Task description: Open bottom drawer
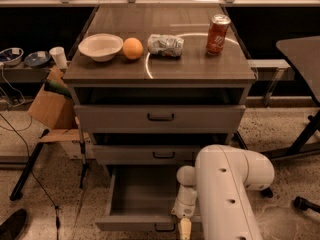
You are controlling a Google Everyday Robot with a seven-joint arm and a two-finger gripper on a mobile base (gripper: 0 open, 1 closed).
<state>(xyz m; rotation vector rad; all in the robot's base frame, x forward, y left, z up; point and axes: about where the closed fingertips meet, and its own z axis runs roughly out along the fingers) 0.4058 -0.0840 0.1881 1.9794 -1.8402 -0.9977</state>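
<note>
Cabinet (120,119) front fills our one view, and its bottom drawer (142,196) stands pulled well out, plain grey inside showing. Our gripper (185,228) hangs at that drawer's front edge, just right of the small dark handle (165,228). Whether it is apart or closed we cannot tell.

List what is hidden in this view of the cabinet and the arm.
1. Camera view: the gripper, low at the front of the bottom drawer, is cut off by the picture's lower edge, but it does not hold the handle.
2. The right part of the bottom drawer's inside is hidden behind the white arm.
3. The right end of the middle drawer is covered by the same arm.
</note>
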